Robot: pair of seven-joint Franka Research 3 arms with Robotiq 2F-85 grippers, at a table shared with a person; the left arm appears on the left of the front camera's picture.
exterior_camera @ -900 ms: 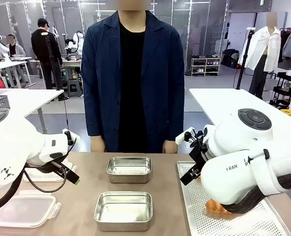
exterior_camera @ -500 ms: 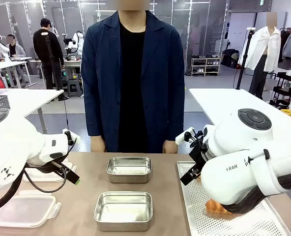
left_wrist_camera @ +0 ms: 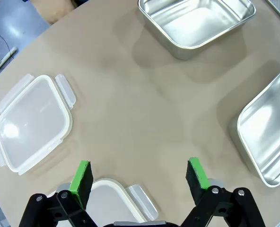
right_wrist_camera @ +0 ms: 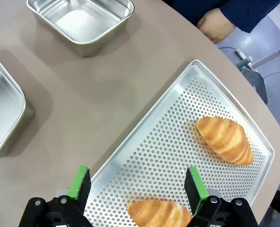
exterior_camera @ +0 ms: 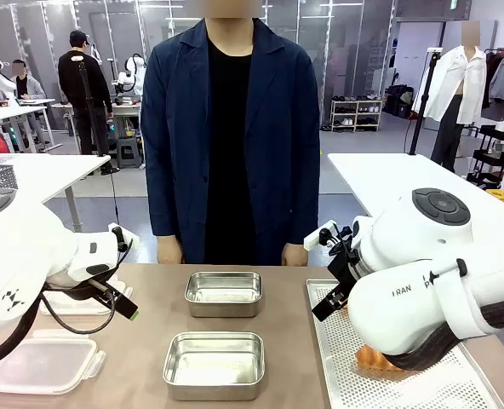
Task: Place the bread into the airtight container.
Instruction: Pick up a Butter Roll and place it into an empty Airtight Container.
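Two croissants lie on a perforated metal tray (right_wrist_camera: pixel 164 142): one croissant (right_wrist_camera: pixel 224 139) towards its far side, the other croissant (right_wrist_camera: pixel 156 213) right under my right gripper (right_wrist_camera: pixel 137 183), which hangs open above the tray with nothing between its fingers. Two steel containers stand without lids at the table's middle, the far container (exterior_camera: pixel 223 292) and the near container (exterior_camera: pixel 214 364). My left gripper (left_wrist_camera: pixel 139 175) is open over a clear clip-on lid, with the steel containers (left_wrist_camera: pixel 196 21) off to its right. In the front view my right arm hides most of the bread (exterior_camera: pixel 373 358).
Two clear clip-on lids lie on the table's left: one lid (left_wrist_camera: pixel 31 122) flat beside my left gripper, another lid (left_wrist_camera: pixel 116 203) just beneath it. A person stands at the far edge, one hand (right_wrist_camera: pixel 215 23) resting near the tray's corner.
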